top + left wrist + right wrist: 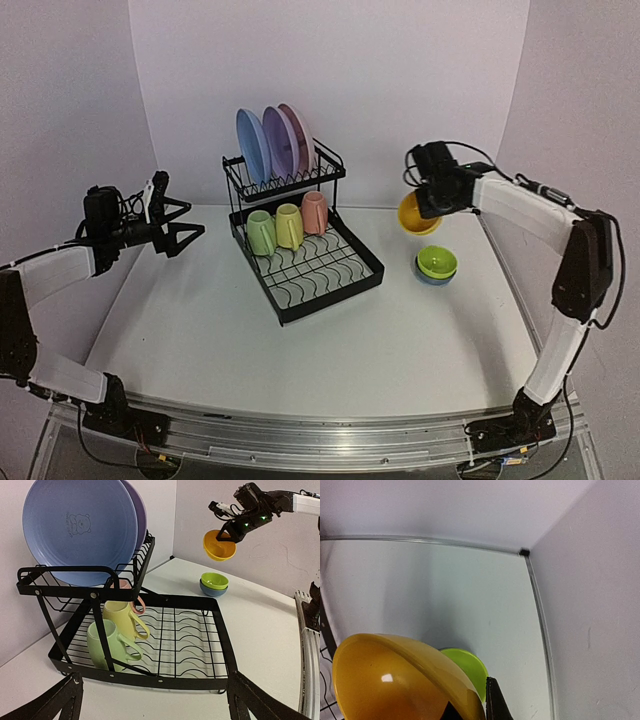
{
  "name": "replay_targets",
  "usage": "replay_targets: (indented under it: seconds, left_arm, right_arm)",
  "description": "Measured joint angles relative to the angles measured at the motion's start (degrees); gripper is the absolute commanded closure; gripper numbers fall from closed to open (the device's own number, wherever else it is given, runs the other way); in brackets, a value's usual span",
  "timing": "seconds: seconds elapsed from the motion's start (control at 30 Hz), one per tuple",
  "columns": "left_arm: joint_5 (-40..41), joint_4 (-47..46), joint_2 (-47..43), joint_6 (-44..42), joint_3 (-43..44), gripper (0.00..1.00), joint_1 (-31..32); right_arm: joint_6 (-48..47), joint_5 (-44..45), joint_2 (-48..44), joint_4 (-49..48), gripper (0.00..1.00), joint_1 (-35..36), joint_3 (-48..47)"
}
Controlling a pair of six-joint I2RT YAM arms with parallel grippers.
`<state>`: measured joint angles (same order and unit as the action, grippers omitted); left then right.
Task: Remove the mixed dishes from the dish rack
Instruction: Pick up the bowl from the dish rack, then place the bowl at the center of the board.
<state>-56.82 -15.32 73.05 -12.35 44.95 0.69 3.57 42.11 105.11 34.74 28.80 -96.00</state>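
Note:
The black wire dish rack (300, 262) stands mid-table. Its upper shelf holds a blue plate (252, 145), a purple plate (277, 140) and a pink plate (297, 135) upright. Its tray holds a light green mug (261, 233), a yellow mug (289, 226) and a pink mug (314, 212). My right gripper (425, 200) is shut on the yellow bowl (418, 214), held in the air above the table right of the rack. The green bowl (437, 261) sits nested in the blue bowl (436, 276) on the table. My left gripper (188, 222) is open and empty, left of the rack.
White walls close in the table at the back and both sides. The right wall runs close to the stacked bowls (214, 583). The rack's front tray slots (185, 640) hold nothing. The table's metal front rail (320, 430) lies by the arm bases.

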Motion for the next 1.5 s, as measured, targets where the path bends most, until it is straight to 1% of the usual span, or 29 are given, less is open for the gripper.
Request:
replay_targets:
  seconds: [0.13,0.2,0.27,0.37,0.47,0.57,0.8,0.97,1.0,1.1,1.17,1.27,1.37,1.5]
  left_arm:
    - [-0.09,0.51,-0.14,-0.85,-0.02,0.0,0.0]
    - [-0.15,0.54,-0.14,-0.91,-0.02,0.0,0.0]
    - [-0.2,0.54,-0.14,-0.91,-0.02,0.0,0.0]
    - [-0.24,0.52,-0.14,-0.88,-0.02,0.0,0.0]
    - [-0.24,0.52,-0.14,-0.86,-0.02,0.0,0.0]
    - [-0.24,0.54,-0.14,-0.84,-0.02,0.0,0.0]
    - [-0.22,0.54,-0.14,-0.67,-0.02,0.0,0.0]
    - [-0.18,0.54,-0.13,-0.58,-0.02,0.0,0.0]
    - [-0.17,0.54,-0.12,-0.52,-0.02,0.0,0.0]
    - [-0.17,0.54,-0.12,0.04,-0.02,0.0,0.0]
    - [-0.17,0.52,-0.06,0.37,-0.02,0.0,0.0]
    - [-0.16,0.51,0.19,0.45,-0.02,0.0,0.0]
    - [-0.13,0.51,0.43,0.45,-0.02,0.0,0.0]
    - [-0.14,0.49,0.44,0.45,-0.02,0.0,0.0]
  right_arm:
    - [17.65,-13.69,-5.33,4.63,1.0,-11.44,6.68]
    - [23.89,-20.01,-5.73,5.69,1.0,-15.09,9.31]
    - [28.43,-25.57,-5.67,6.52,1.0,-17.23,11.94]
    - [32.5,-31.56,-5.4,6.67,1.0,-18.63,14.49]
    - [35.05,-35.56,-4.73,5.38,1.0,-19.72,15.86]
    - [35.94,-37.38,-3.24,3.58,1.0,-20.76,16.09]
    - [35.22,-37.36,2.7,1.43,1.0,-21.53,14.98]
    - [33.61,-36.03,4.03,0.45,1.0,-21.53,14.97]
    - [33.17,-35.85,4.09,0.27,0.97,-21.53,14.91]
    - [32.2,-35.59,4.68,-0.31,0.82,-21.53,14.54]
    - [31.45,-35.81,5.22,-0.57,0.69,-21.53,14.2]
    - [30.85,-36.54,5.87,-1.19,0.57,-21.53,13.76]
    - [30.32,-37.25,6.11,-1.28,0.52,-21.53,13.72]
    - [29.68,-37.45,6.11,-1.26,0.5,-21.49,13.72]
